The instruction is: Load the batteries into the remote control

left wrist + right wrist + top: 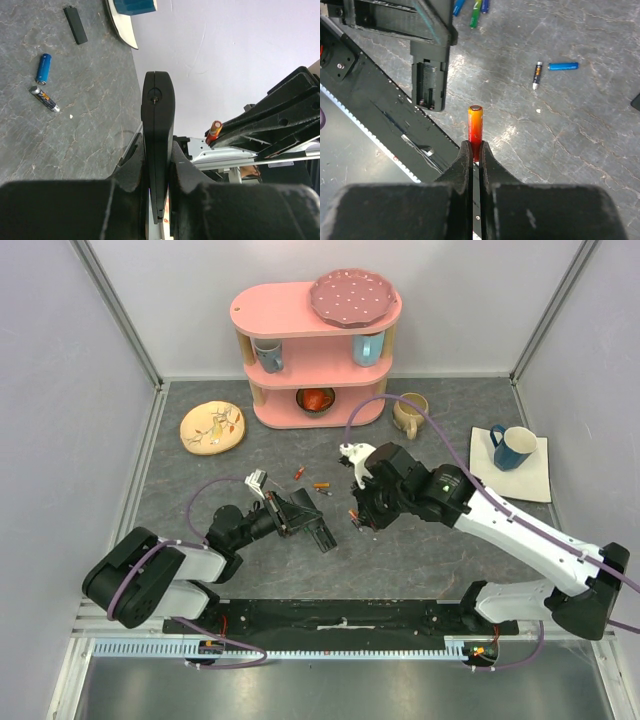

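Note:
My left gripper (159,155) is shut on the remote control (158,120), a slim black bar held edge-on above the table (450,560). In the right wrist view the remote control (430,80) shows its open recess facing my right gripper (475,147). That gripper is shut on an orange-red battery (475,127) that sticks out past its fingertips, a short way from the recess. The held battery (215,131) also shows in the left wrist view. From above, the left gripper (290,512) and right gripper (357,517) face each other. Loose batteries (320,485) lie behind them, including a blue one (563,65) and a black one (537,75).
A flat black cover piece (75,24) lies on the table beyond the blue battery (43,68). A pink shelf (315,350) with cups stands at the back, a yellow plate (212,426) to its left, a beige mug (408,415) and a blue mug (513,446) on a white plate to the right.

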